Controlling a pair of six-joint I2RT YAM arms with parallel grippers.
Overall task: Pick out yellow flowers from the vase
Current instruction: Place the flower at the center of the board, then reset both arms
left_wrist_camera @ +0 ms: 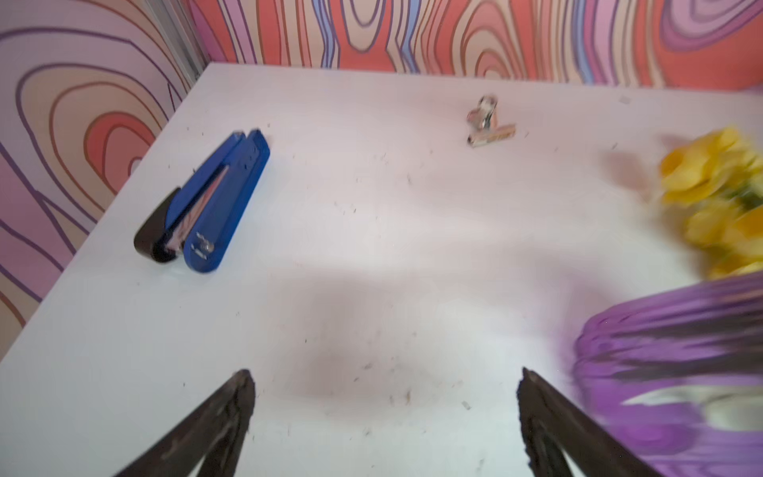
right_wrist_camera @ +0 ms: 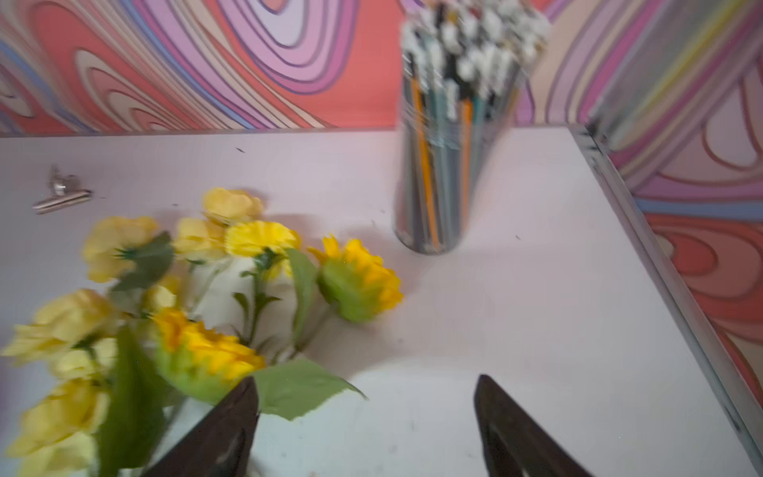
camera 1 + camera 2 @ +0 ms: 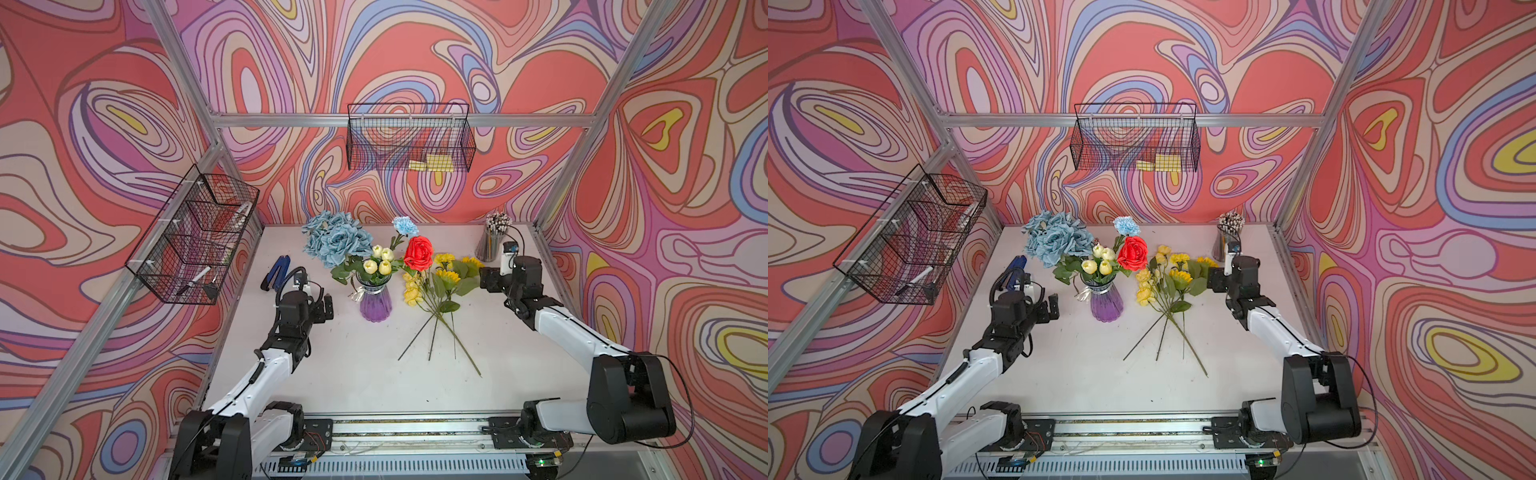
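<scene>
The right tool [image 2: 364,386] is hanging with jaws spread, gripping nothing. The green-stemmed yellow flowers [image 3: 446,276] are lying on the white surface [image 3: 353,382] just beside it, stems fanning toward the near edge. The left tool [image 1: 384,378], spread and empty, is hovering beside the ribbed purple glass vase [image 3: 375,305], which is holding blue roses [image 3: 336,241], cream buds [image 3: 380,259] and a red rose [image 3: 419,252]; no yellow bloom is showing there.

Ribbed translucent glass vase [image 3: 375,305], matt white table [image 3: 332,374], metal wire basket [image 3: 409,137]
</scene>
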